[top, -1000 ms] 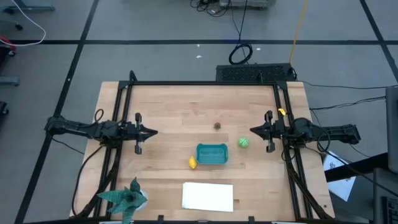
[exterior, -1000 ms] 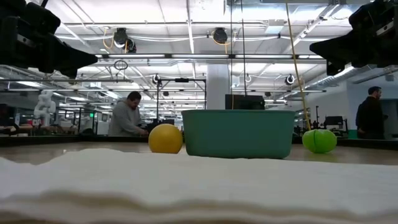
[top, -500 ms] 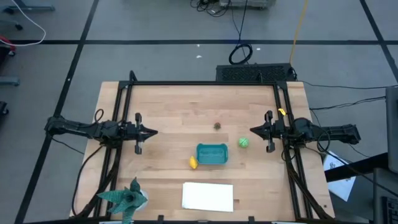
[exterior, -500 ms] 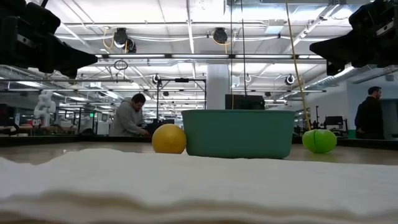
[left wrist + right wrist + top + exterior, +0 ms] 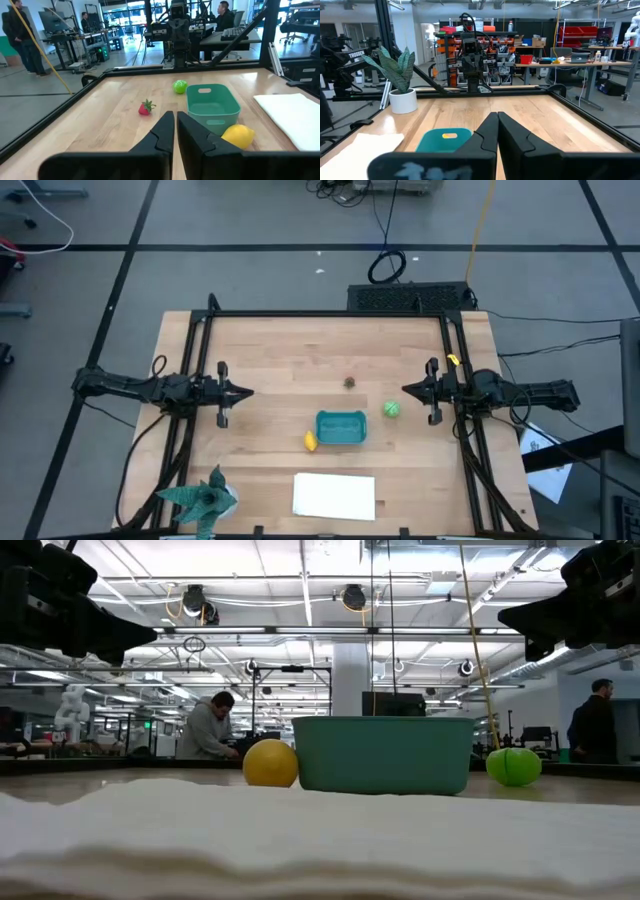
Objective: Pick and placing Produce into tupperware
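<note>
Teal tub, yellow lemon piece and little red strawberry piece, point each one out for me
teal tub (image 5: 212, 104), left wrist view, on its inner floor.
yellow lemon piece (image 5: 238, 136), left wrist view, middle of its rounded body.
red strawberry piece (image 5: 145, 108), left wrist view, on its red body below the leaves.

Wooden table (image 5: 290, 350) carries: teal tub (image 5: 341, 427), lemon (image 5: 310, 441) touching its left-gripper-side corner, green ball (image 5: 391, 409) toward the right gripper, small red piece (image 5: 349, 382) beyond, white sheet (image 5: 334, 495), potted spiky plant (image 5: 203, 498).

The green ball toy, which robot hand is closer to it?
Right. The right gripper sits just beside the green ball, toward the table's right edge. The left gripper is far across the table, beyond the teal tub.
</note>
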